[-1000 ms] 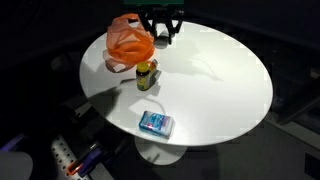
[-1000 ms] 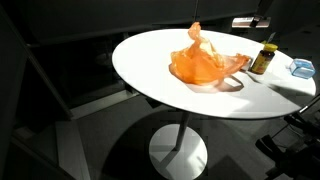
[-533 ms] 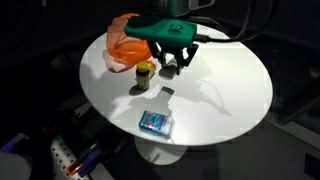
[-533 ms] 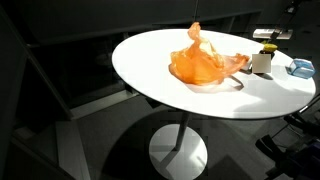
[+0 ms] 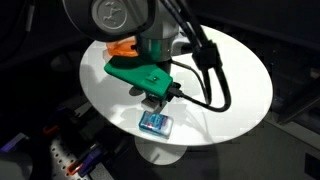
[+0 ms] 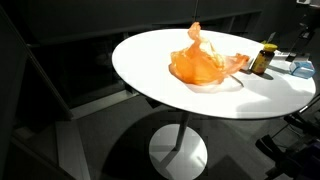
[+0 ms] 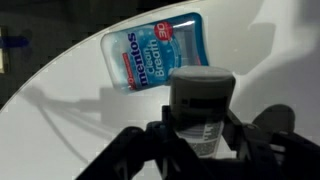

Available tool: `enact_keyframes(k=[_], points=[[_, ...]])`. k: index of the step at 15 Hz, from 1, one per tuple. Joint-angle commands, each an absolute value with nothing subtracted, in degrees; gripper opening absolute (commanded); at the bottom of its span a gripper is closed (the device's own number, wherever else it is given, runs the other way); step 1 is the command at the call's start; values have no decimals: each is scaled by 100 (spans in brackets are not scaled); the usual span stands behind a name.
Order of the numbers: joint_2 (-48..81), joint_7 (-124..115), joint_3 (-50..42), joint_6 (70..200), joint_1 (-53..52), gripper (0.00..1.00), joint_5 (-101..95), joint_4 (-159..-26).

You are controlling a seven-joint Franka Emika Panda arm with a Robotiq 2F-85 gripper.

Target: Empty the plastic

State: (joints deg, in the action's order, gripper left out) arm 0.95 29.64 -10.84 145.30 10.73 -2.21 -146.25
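The orange plastic bag (image 6: 205,62) lies crumpled on the round white table (image 6: 150,75); only a bit of it shows behind the arm in an exterior view (image 5: 120,47). A small bottle (image 6: 263,60) with a yellow cap and yellowish label stands beside the bag. In the wrist view a white container sits between my fingers, which close against both its sides. My gripper (image 5: 155,95) is low over the table and hides the bottle there. A blue Mentos packet (image 7: 160,50) lies in front of the bottle.
The blue packet (image 5: 155,123) lies near the table's front edge, and at the far right in an exterior view (image 6: 303,67). My arm and its black cable (image 5: 215,80) cover the table's middle. The surroundings are dark.
My gripper came from the back of the table, past the bag, down towards the packet. The bottle, bag and packet have stayed in place.
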Motion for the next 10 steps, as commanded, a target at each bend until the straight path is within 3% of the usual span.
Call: enact_keyframes(k=[1,2,4,6,8,10], points=[[-105,2979,-1131,14518,1136,25,-183,-14876],[-108,2976,-1134,14438,1131,28,-164,-14892],[-129,2930,-1130,14367,1113,75,-223,-14943],[-153,2916,-1119,14301,1101,83,-224,-14972],[-215,2916,-1108,14161,1089,100,-176,-14970],[-339,2898,-1106,13772,1077,100,-91,-14908]])
